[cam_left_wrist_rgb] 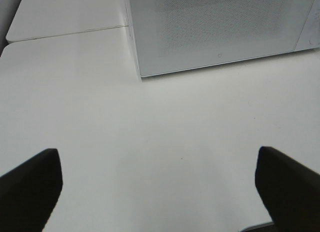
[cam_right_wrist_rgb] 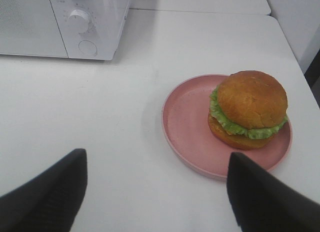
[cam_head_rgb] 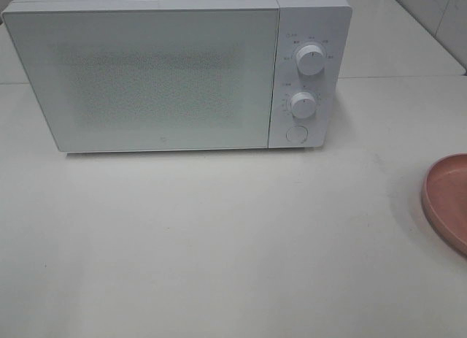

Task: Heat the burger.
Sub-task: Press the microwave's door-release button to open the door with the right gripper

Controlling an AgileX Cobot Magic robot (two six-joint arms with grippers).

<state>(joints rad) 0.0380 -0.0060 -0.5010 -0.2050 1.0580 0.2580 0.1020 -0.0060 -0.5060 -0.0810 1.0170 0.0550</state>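
The burger (cam_right_wrist_rgb: 249, 107), with a glossy brown bun and green lettuce, sits on a pink plate (cam_right_wrist_rgb: 190, 127) in the right wrist view. My right gripper (cam_right_wrist_rgb: 155, 192) hangs open a short way from the plate, nothing between its dark fingers (cam_right_wrist_rgb: 45, 197). In the exterior high view only the plate's edge (cam_head_rgb: 446, 199) shows at the right border; the burger is out of that view. A white microwave (cam_head_rgb: 175, 71) stands at the back with its door shut. My left gripper (cam_left_wrist_rgb: 157, 187) is open over bare table in front of the microwave (cam_left_wrist_rgb: 220, 29).
The microwave's two knobs (cam_head_rgb: 311, 60) and round button (cam_head_rgb: 296, 133) are on its right panel. A table seam (cam_left_wrist_rgb: 65, 34) runs left of the microwave. The table edge (cam_right_wrist_rgb: 295, 56) lies close beyond the plate.
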